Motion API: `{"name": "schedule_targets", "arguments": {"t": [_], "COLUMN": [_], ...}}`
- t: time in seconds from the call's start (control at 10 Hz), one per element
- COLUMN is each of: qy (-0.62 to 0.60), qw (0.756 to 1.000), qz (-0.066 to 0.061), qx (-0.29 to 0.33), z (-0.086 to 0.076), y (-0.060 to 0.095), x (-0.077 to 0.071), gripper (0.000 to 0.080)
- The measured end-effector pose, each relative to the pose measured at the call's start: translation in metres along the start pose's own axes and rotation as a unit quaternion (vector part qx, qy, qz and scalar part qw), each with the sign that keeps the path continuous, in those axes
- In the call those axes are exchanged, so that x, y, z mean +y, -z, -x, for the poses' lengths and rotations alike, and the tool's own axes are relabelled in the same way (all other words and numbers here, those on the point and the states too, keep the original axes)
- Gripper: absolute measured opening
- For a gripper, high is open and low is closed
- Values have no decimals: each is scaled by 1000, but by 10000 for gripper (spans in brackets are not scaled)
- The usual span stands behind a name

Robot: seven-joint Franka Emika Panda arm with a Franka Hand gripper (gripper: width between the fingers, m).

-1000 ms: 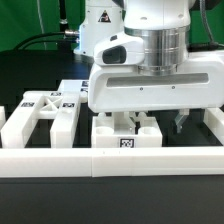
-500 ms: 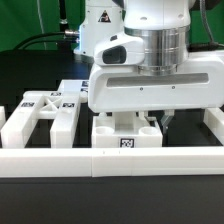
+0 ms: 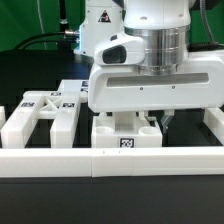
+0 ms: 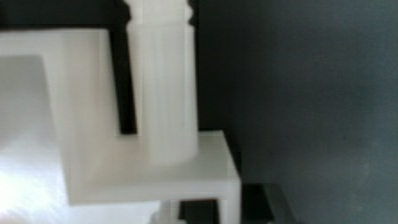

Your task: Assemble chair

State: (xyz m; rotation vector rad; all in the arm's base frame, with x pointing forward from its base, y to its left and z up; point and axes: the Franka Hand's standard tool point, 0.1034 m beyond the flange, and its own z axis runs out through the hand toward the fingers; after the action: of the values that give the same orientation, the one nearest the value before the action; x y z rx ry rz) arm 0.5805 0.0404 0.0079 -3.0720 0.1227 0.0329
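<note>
Hovering low: tool (image 3: 160, 121), jaws together (any grip unclear), beside tagged chair block (image 3: 113, 130); slotted chair panel (image 3: 45, 108) at the exterior view's left; white rail (image 3: 55, 160) in front.

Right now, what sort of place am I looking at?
Likely a robotics lab bench: a robot gripper hangs over a black table, with tagged white chair parts lying behind a long white rail.

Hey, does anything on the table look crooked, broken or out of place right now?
Nothing stands out. The slotted panel and the block sit flat and square behind the rail, and no piece looks tipped or cracked.
</note>
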Motion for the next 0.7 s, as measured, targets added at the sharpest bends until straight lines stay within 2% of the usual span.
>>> {"name": "schedule_targets", "arguments": {"t": [0.3, 0.7], "qy": [21, 37], "qw": [1000, 999], "qz": [-4, -10], "qx": [4, 20], "z": [-6, -26], "y": [-1, -2], "x": [-33, -70], "gripper": [31, 31]}}
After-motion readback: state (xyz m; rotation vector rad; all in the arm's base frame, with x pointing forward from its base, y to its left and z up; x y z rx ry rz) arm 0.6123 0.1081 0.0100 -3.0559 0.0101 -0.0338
